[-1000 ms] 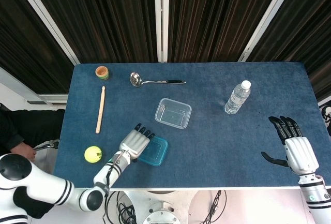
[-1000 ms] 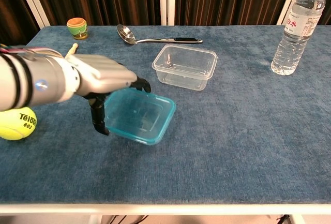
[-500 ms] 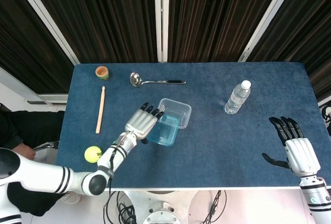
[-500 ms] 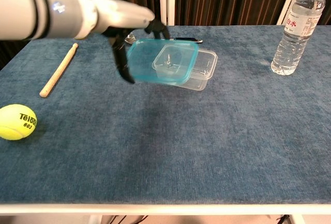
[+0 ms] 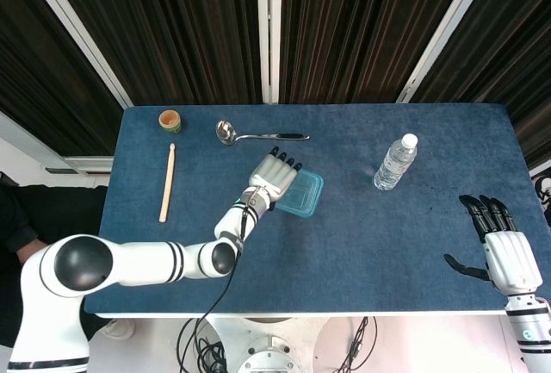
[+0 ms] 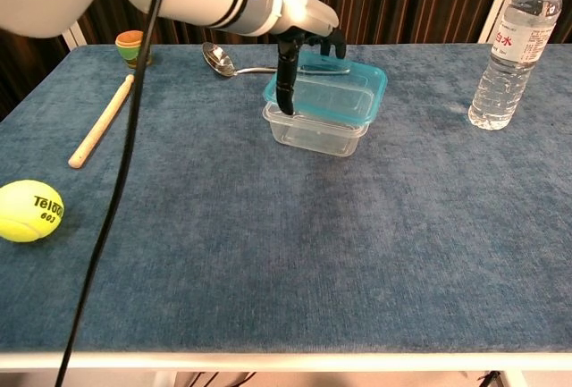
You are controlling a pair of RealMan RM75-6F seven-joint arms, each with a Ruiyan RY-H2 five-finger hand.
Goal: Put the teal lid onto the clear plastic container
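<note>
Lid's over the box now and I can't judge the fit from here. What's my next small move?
Probably lower the left hand slightly and press the lid flat: it covers the container but seems tilted, not yet seated, with the hand holding its left edge.

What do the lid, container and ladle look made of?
Teal lid: translucent tinted plastic, glossy; the rim beneath shows through.
Clear plastic container: thin transparent plastic, with glare on its walls.
Ladle: bowl and stem look like polished metal, mirror-bright; handle end is dark, probably plastic.
</note>
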